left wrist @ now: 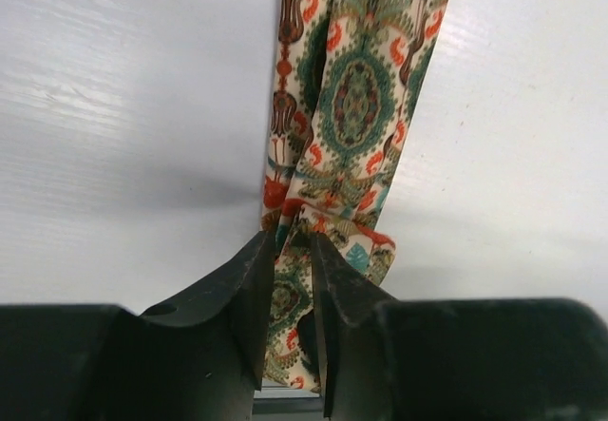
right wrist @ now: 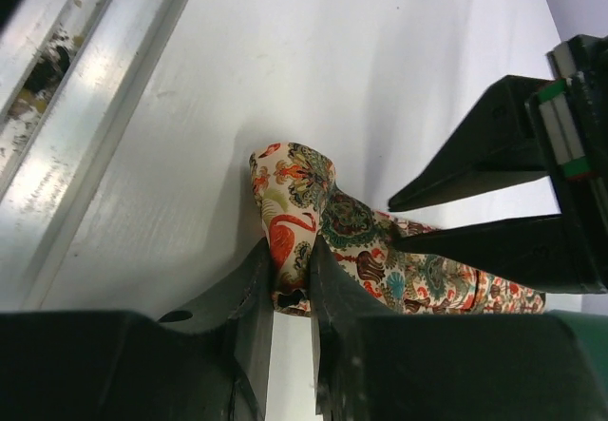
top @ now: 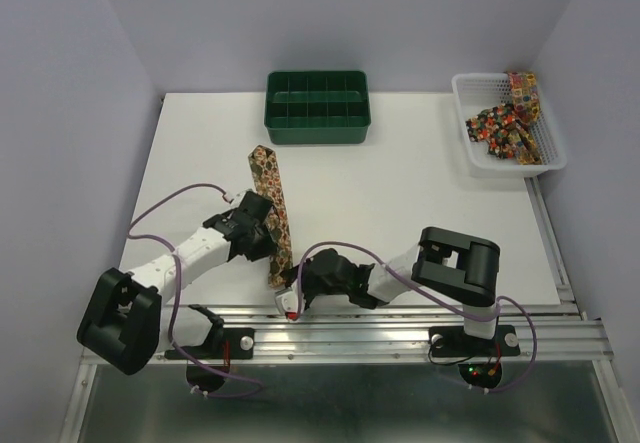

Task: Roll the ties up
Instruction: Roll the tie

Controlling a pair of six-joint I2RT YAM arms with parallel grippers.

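The top camera is looking steeply down from high behind the left claw (top: 266,231) and right claw (top: 290,298). Each wrist camera is peering closely past its own claw's tips, all three sharing the tie (top: 270,178) there.

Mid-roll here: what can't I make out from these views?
- Top view: near end of the tie, hidden under the right gripper.
- Top view: how many ties lie in the basket; heaped, too small.
- Left wrist: the tie's far tip, cut off by the top edge.
- Right wrist: turns in the rolled end, hidden between the fingers.
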